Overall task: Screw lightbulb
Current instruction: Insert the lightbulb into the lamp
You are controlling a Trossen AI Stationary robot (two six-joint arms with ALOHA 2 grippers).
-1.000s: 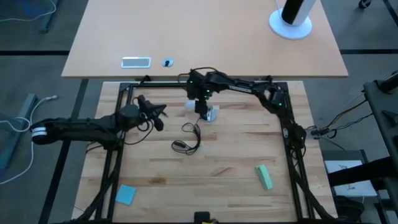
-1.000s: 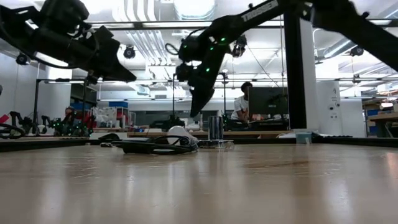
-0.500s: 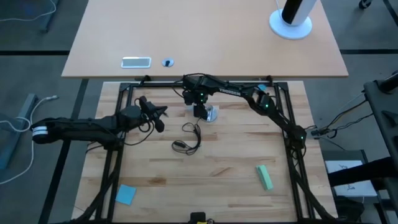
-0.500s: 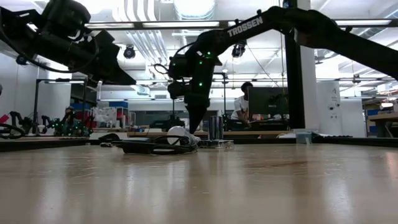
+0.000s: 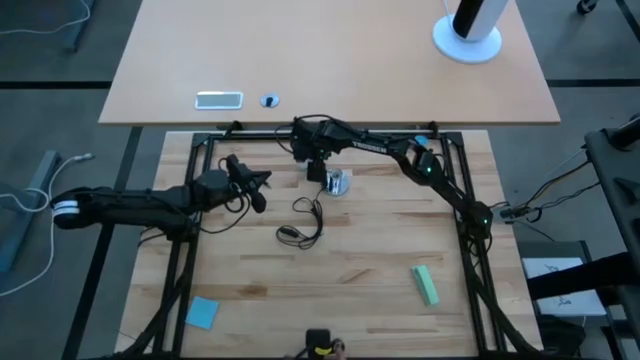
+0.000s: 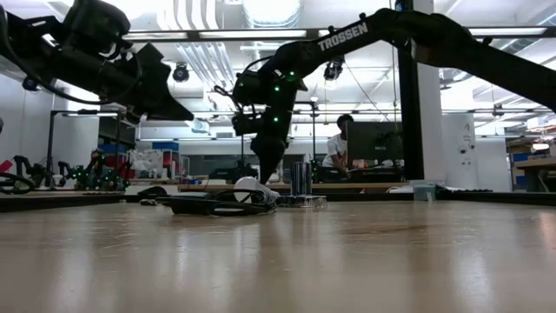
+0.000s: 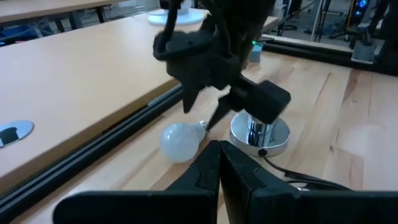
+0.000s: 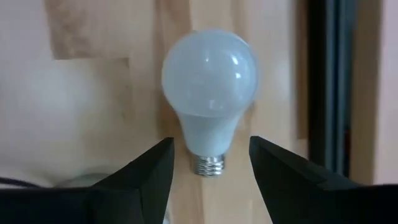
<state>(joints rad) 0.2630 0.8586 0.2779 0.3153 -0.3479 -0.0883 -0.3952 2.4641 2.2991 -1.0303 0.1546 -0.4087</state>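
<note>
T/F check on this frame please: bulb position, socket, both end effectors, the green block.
1. The lightbulb lies on its side on the wooden table. True.
2. The lightbulb is screwed into the socket. False: it lies beside the socket, its screw base bare.
3. The right end effector is open, fingers either side of the bulb's screw base. True.
4. The left end effector is open and holds the bulb. False: it is shut, empty and off to the side.
5. The green block sits next to the socket. False: it lies well away, nearer the table's front right.
</note>
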